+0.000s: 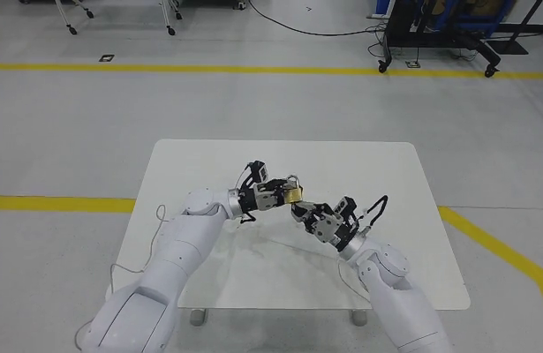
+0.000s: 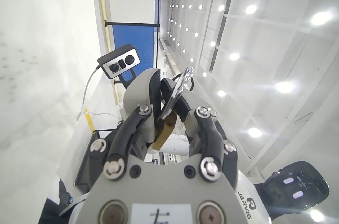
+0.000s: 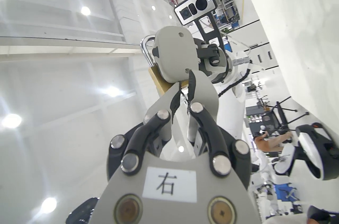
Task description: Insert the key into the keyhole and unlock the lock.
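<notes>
Lock: the little gold lock (image 2: 164,133) is up in the air over the white table (image 1: 377,168), squeezed by the left gripper (image 1: 282,194).
Key: the silver key (image 2: 180,87) has its tip at the end of the lock. It looks like it is in the keyhole (how deep, I cannot tell).
Right gripper: the right gripper (image 3: 185,88) is pinched tight, right up against the lock. I think it is the key that it pinches.
Step now: I think it is time to turn the key.
How to do it well: first push the key all the way in. Keep the left gripper firm so the lock cannot spin along. Twist the key slowly round its own line, not sideways, or it may bend or slip out.
Watch for: the shiny loop (image 3: 144,50) popping up.
</notes>
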Action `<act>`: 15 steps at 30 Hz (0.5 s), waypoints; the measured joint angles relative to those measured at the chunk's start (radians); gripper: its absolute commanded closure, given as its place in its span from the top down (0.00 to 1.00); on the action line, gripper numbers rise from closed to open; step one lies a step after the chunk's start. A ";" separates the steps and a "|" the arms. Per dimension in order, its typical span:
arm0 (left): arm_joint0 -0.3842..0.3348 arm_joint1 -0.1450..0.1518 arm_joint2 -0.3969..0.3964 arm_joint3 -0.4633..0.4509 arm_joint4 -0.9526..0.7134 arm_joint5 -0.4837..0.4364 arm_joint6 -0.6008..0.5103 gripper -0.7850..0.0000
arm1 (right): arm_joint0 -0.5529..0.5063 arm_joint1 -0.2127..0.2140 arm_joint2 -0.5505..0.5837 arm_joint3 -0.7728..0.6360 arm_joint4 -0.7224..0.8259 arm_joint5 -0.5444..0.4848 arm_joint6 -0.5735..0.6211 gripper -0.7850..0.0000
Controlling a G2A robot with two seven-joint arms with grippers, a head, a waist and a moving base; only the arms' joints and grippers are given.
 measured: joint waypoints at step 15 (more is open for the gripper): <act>0.007 0.011 -0.023 -0.011 -0.003 -0.069 0.022 0.00 | 0.029 0.007 0.031 0.032 0.192 0.164 0.066 0.00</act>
